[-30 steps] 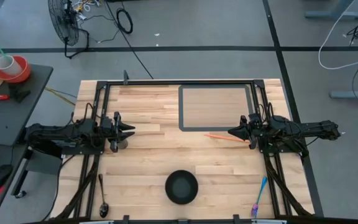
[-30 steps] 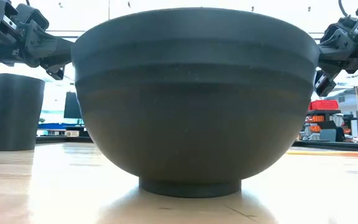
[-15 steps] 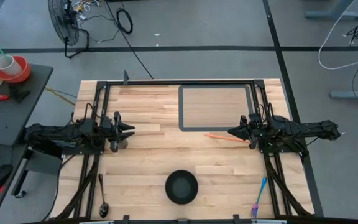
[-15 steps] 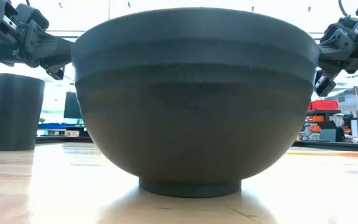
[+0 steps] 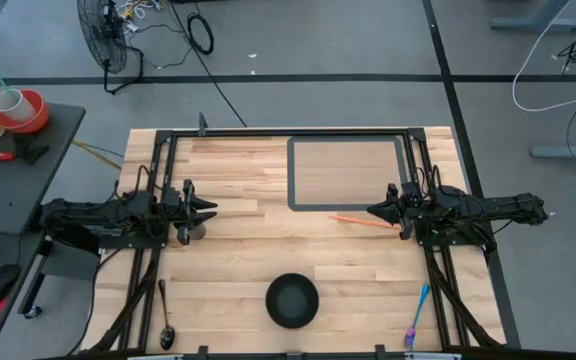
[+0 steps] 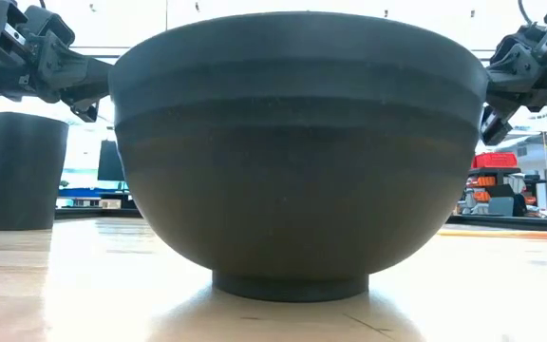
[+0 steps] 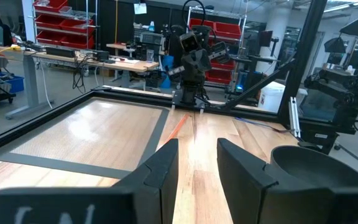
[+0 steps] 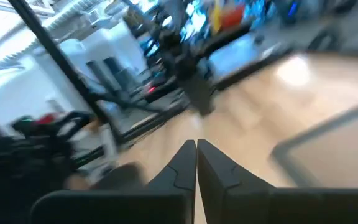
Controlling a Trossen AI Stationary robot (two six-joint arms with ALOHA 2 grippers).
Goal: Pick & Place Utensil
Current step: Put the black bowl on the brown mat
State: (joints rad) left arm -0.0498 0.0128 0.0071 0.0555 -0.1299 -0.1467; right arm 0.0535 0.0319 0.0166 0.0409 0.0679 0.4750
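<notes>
Nothing has shifted: left gripper (image 5: 211, 212) stays narrowly parted and empty, right gripper (image 5: 373, 211) closed, orange utensil (image 5: 360, 221) just below it untouched, so picking hasn't begun.

This is a robotics lab or workshop. The pale wooden desk (image 5: 248, 250) sits in a black metal frame on a grey concrete floor (image 5: 318, 40) marked with dark tape lines. A black floor fan (image 5: 103, 40) and loose black cables (image 5: 200, 32) lie beyond it. The left wrist view shows red storage bins on metal shelving (image 7: 55, 15), a long workbench crowded with electronic gear (image 7: 114, 56), and black studio-style stands (image 7: 347, 37). A side table holds a red-orange bowl with a white cup in it.
</notes>
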